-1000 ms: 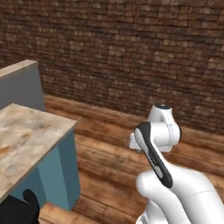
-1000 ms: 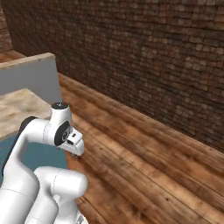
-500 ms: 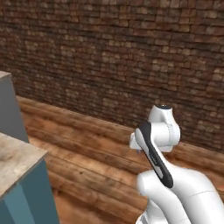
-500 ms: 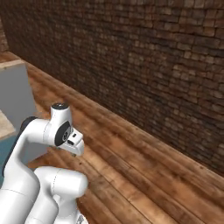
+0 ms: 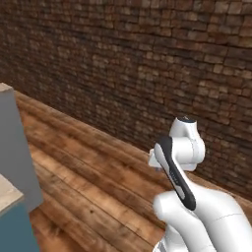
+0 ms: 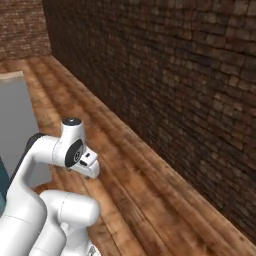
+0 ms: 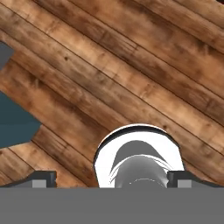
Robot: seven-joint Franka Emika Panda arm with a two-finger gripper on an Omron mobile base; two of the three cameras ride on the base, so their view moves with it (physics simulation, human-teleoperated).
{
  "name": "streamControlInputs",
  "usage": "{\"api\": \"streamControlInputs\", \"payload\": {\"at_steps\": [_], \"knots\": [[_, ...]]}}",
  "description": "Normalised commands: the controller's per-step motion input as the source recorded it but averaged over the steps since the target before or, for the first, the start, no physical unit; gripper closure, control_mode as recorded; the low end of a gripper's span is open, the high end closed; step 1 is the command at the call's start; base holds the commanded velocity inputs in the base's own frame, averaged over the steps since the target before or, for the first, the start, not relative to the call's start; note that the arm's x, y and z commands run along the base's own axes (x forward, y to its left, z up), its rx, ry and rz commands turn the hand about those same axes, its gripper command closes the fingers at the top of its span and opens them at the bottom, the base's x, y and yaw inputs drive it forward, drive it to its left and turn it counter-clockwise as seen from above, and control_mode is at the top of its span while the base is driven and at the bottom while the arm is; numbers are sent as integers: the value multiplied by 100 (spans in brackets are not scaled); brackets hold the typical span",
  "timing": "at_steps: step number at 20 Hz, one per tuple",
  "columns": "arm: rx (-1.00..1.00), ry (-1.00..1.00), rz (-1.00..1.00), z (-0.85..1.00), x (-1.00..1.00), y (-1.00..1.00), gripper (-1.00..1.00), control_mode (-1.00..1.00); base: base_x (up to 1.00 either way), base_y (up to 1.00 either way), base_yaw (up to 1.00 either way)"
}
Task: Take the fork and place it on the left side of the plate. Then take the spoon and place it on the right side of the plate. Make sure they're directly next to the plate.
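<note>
Plank floor [image 5: 88, 197], brick wall [image 5: 123, 64]; probably a counter [image 5: 12, 216] left.

No text, label, brand, number or sign can be read anywhere in these views.
</note>
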Motion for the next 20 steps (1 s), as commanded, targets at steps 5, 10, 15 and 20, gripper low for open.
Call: {"api": "streamControlInputs", "payload": {"at_steps": [5,10,15,20], "knots": [[0,0,0,0,0,0,-100,100,100,-67,44],[0,0,0,0,0,0,-100,100,100,-68,42],[0,0,0,0,0,0,-100,100,100,-64,31],[0,0,0,0,0,0,-100,100,100,-26,34]]}}
